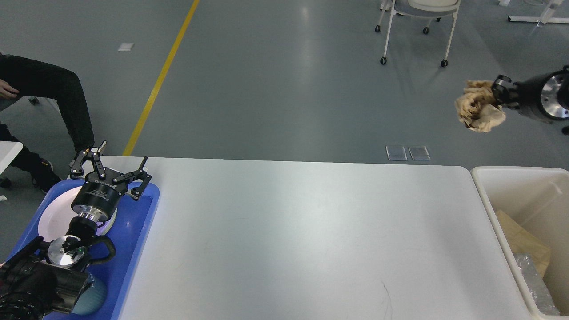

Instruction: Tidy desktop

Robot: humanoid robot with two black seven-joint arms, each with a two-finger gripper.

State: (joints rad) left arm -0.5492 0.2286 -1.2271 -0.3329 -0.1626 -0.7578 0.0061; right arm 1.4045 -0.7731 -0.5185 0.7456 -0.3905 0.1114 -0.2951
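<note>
A wide white worktop (289, 231) fills the near scene, bare in the middle; the right gripper (497, 95), jaws gripping a crumpled paper ball (478, 112), holds it high at far right, probably needing lowering over the cream bin (482, 186), while the left gripper (111, 166) hangs jaws apart above a blue tray (142, 213)

**Count of Things in View**

There was one desktop (302, 240), white and wide. One blue tray (133, 249) sat at its left end, with one white plate (53, 218) and one grey-blue rounded object (91, 300) in it. One cream bin (493, 195) stood at the right end, holding one brown paper piece (520, 242) and one clear plastic wrap (533, 284). Two grippers showed: the left gripper (109, 166) and the right gripper (500, 91). One crumpled paper ball (478, 111) hung in the air. One wheeled chair (418, 18) and one seated person (49, 98) were on the floor, which bore one yellow line (160, 80).
</note>
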